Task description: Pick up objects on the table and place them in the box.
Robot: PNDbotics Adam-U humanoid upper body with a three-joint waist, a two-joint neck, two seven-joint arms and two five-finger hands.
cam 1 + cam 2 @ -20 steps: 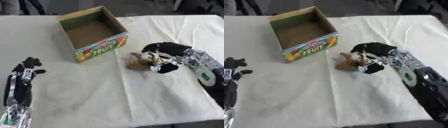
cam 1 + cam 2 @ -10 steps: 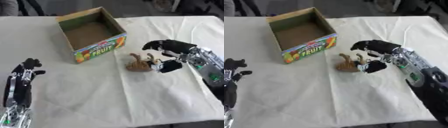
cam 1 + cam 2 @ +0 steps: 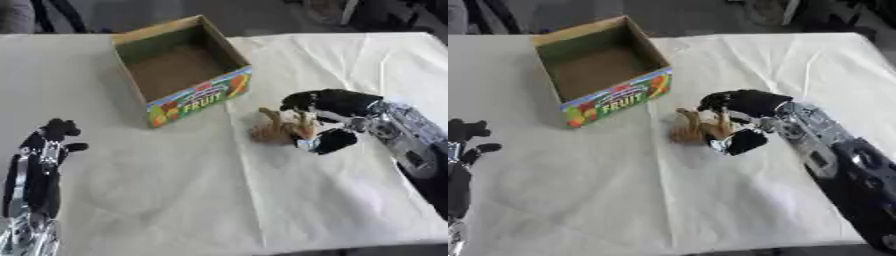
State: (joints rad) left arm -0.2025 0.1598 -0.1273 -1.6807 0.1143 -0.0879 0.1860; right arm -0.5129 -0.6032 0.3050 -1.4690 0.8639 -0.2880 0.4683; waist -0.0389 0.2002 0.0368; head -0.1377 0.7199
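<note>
Left eye view shows the right hand (image 3: 325, 116) with fingers and thumb open around a small brown toy animal (image 3: 278, 129) lying on the table beside the open fruit box (image 3: 185, 95), so next it must grip, lift and carry it over, while the left hand (image 3: 39, 172) rests relaxed.

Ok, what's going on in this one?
The robot's right hand has its fingers open around a small brown toy animal lying on the white tablecloth, just right of the open fruit box. The toy seems to be on the cloth, not lifted, and the box looks empty. The left hand rests idle near the lower left, fingers relaxed.
</note>
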